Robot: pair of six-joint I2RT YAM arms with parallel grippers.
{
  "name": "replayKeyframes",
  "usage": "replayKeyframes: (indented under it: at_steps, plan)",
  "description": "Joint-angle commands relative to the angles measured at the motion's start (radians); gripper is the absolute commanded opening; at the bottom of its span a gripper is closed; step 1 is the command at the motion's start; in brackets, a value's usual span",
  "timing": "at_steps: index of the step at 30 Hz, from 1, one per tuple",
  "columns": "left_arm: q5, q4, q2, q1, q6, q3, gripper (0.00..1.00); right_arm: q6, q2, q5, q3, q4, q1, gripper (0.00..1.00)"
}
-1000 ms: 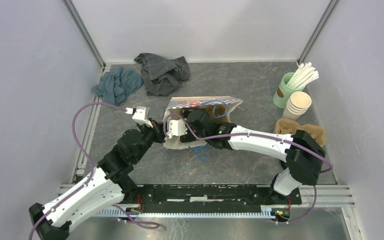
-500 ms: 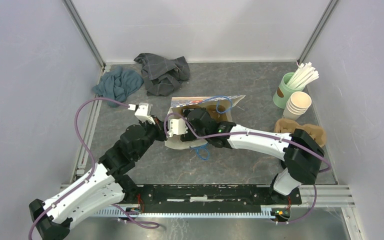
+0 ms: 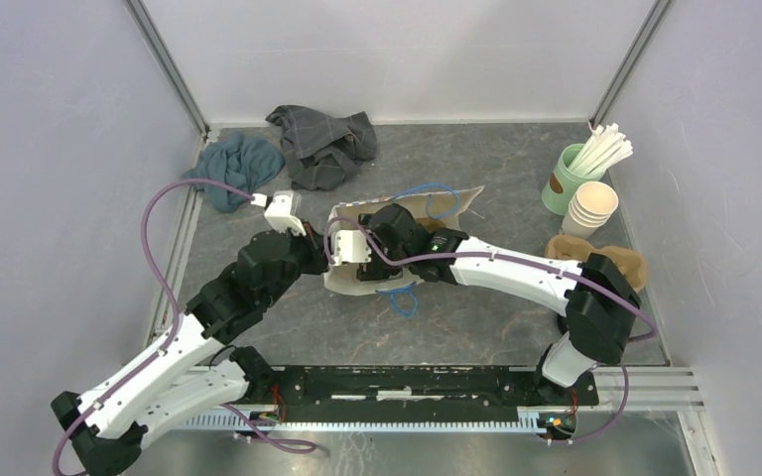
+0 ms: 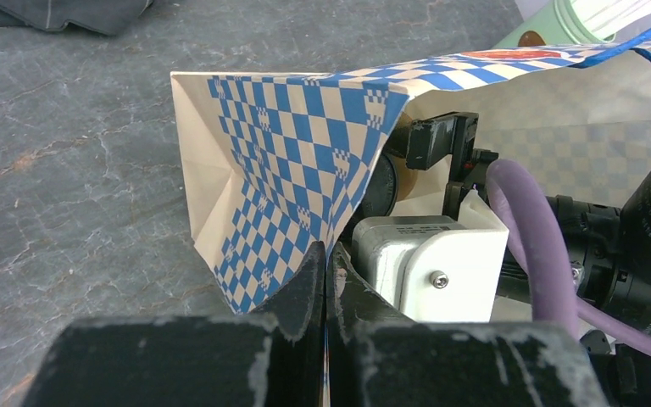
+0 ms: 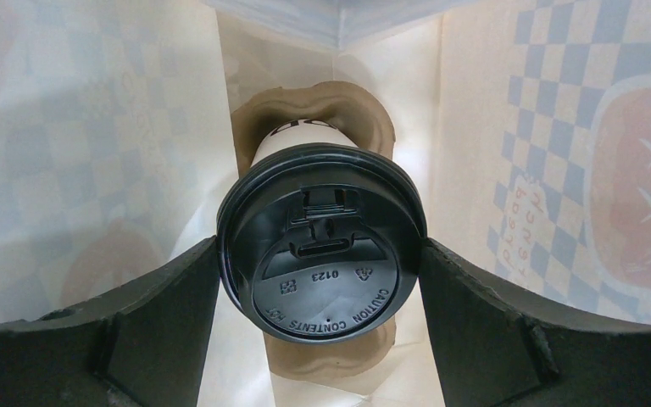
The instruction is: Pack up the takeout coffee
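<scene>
The paper bag (image 4: 280, 153), blue-checked outside, stands at the middle of the bench (image 3: 476, 317) with its mouth up, and its walls hide the takeout coffee (image 5: 322, 254) from above. Inside, the one black-lidded cup sits in a brown pulp holder (image 5: 322, 103). The right hand (image 5: 320, 263) is spread wide, its two fingers (image 5: 169, 297) pressed against either side of the lid. The left hand (image 4: 325, 263) is pinched tight on the bag's mouth edge. Two blue cord handles (image 3: 400, 300) show. Toward 11 o'clock lie two crumpled cloths, a teal cloth (image 3: 238, 164) and a grey cloth (image 3: 322, 144). At 2 o'clock stand one mint-green cup of straws (image 3: 564, 183) and one stack of lidless cups (image 3: 592, 210). One brown carrier (image 3: 564, 248) lies at 3 o'clock.
</scene>
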Motion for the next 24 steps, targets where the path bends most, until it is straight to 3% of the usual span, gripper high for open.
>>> replayKeyframes:
  at_steps: [1,9,13,24]
  plan:
    - [0.065,-0.014,0.011,-0.007,-0.069,0.105,0.02,0.079,0.049,-0.087,0.078,-0.137,0.009,0.58]
    - [0.056,-0.109,0.065,-0.007,-0.091,0.206,0.09,0.128,0.132,-0.149,0.182,-0.255,0.009,0.58]
    - [-0.012,-0.16,0.07,-0.006,-0.083,0.221,0.14,0.146,0.183,-0.187,0.193,-0.271,0.01,0.58]
    - [-0.22,-0.296,0.066,-0.005,0.023,0.362,0.45,0.148,0.311,-0.184,0.232,-0.292,0.005,0.58]
